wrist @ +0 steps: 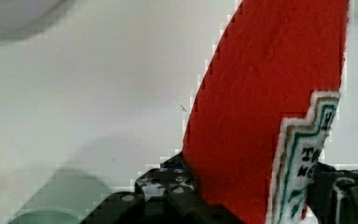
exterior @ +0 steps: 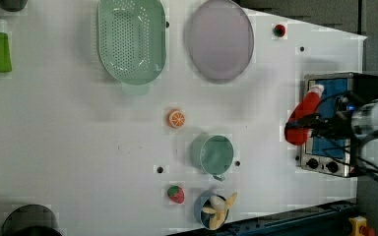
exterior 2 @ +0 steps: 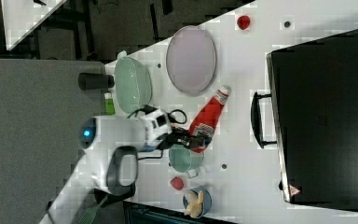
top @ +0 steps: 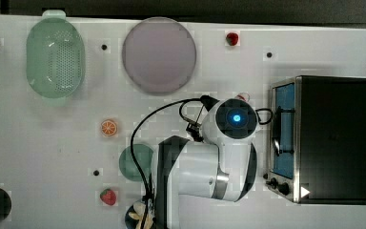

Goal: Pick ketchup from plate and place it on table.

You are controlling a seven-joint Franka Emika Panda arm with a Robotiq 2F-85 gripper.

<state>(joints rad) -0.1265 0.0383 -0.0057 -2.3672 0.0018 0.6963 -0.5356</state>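
Top view: the plate [top: 158, 55] lies bare on the table [top: 52, 143] near the top view's upper edge, right of the green strainer [top: 55, 58]; the arm covers most of the ketchup [top: 242, 97], whose whitish tip shows just beside the toaster oven [top: 331, 138]. Left view: the ketchup [exterior: 305, 115] hangs lifted before the oven, well right of the plate [exterior: 220, 39], with the gripper [exterior: 309, 123] pinching its lower body. Right view: the bottle [exterior 2: 208, 119] is held clear of the plate [exterior 2: 190, 59], the gripper [exterior 2: 196, 140] clamped at its base end. Wrist view: the ketchup [wrist: 270, 102] sits between the jaws, which pinch it from both sides.
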